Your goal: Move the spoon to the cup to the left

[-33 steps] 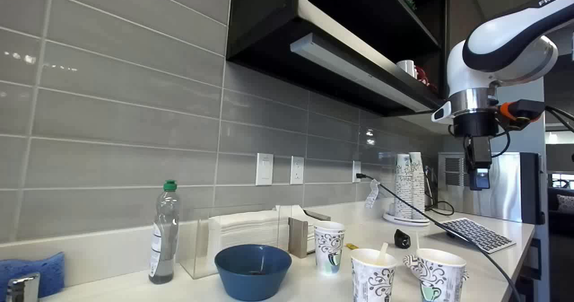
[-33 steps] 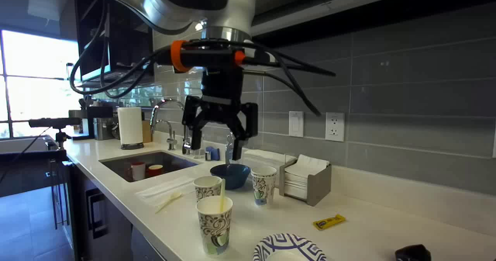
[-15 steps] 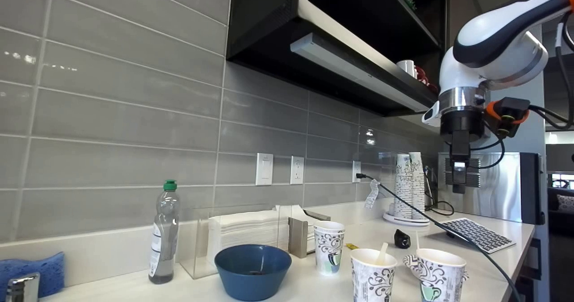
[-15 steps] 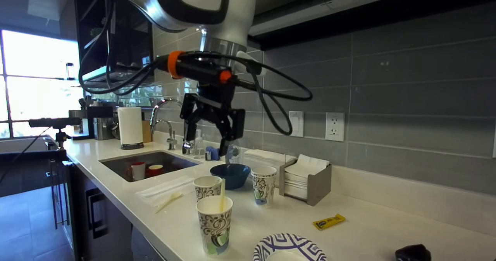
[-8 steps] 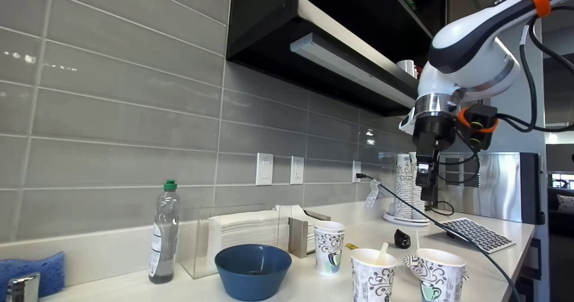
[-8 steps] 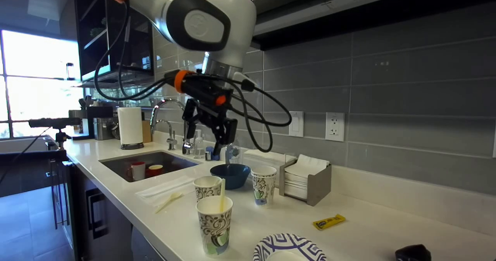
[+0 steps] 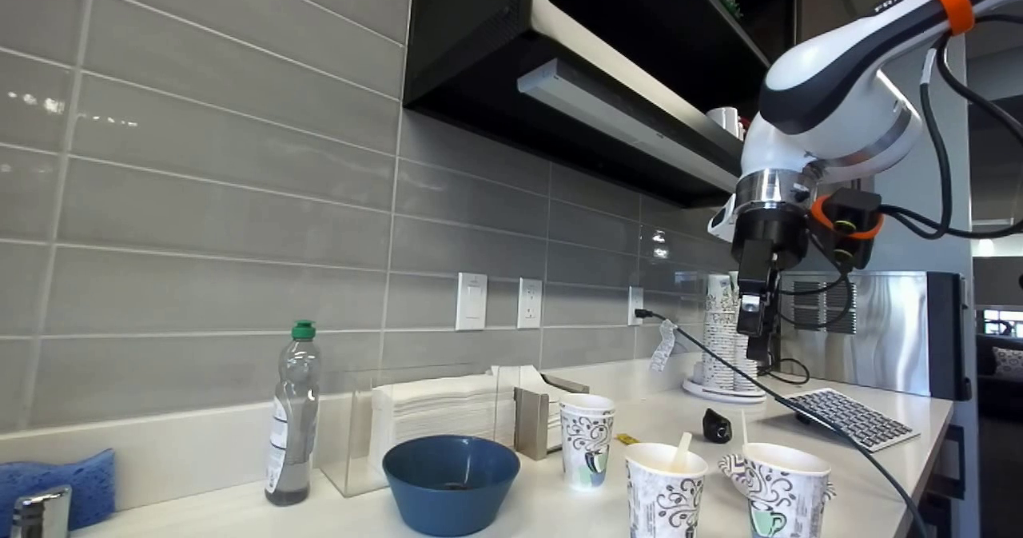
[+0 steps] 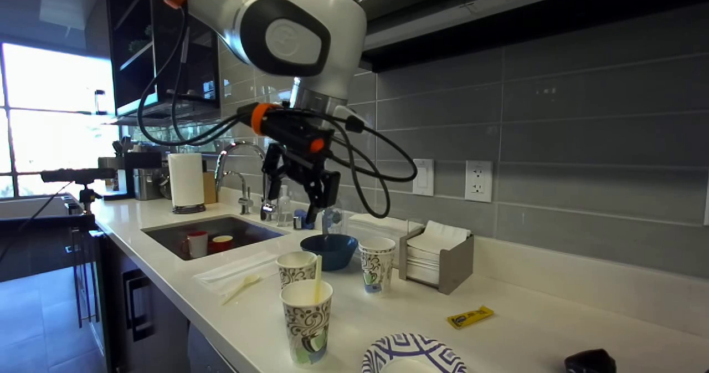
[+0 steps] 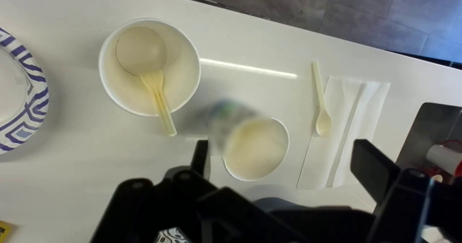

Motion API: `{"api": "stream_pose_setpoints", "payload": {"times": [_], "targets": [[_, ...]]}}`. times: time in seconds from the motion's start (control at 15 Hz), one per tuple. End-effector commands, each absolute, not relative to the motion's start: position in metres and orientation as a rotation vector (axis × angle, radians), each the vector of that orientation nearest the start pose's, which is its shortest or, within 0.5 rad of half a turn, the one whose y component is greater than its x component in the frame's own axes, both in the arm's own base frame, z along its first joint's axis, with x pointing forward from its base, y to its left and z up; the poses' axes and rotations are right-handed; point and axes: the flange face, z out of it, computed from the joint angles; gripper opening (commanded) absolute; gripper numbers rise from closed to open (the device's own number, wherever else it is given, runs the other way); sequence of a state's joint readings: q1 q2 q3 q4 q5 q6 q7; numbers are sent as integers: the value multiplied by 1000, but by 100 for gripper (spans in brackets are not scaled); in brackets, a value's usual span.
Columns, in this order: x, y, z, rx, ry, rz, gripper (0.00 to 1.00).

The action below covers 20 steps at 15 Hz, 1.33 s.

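Because the loose spoon point(image 9: 321, 100) lies partly on a white sheet point(image 9: 364, 105), the wide-spread, empty jaws above the bench point(image 9: 90, 170) could pinch both; if the leaning spoon point(image 9: 160, 99) is meant, a skewed descent could tip its cup point(image 8: 301, 328).

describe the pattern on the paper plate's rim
Purple-blue angular lines on white; the rim shows best, cropped, in the wrist view.
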<state>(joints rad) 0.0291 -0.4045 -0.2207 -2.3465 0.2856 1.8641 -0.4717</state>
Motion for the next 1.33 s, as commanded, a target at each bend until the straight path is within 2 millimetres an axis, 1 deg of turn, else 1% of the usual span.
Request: {"api": "stream_pose_setpoints", "payload": {"times": [0.0, 0.13, 0.27, 0.47, 0.73, 1.0, 1.13, 1.2, 1.27], "targets": [[437, -48, 477, -2796, -295, -60, 100], [447, -39, 472, -2811, -297, -77, 100], [459, -32, 457, -2797, -293, -62, 100], [473, -30, 439, -2800, -281, -40, 100], [489, -27, 414, -2788, -290, 31, 100], [498, -25, 395, -2769, -266, 99, 100], [501, -26, 389, -2754, -258, 115, 100], [501, -27, 386, -2753, -252, 127, 100], [501, -29, 383, -2760, -244, 142, 97]]}}
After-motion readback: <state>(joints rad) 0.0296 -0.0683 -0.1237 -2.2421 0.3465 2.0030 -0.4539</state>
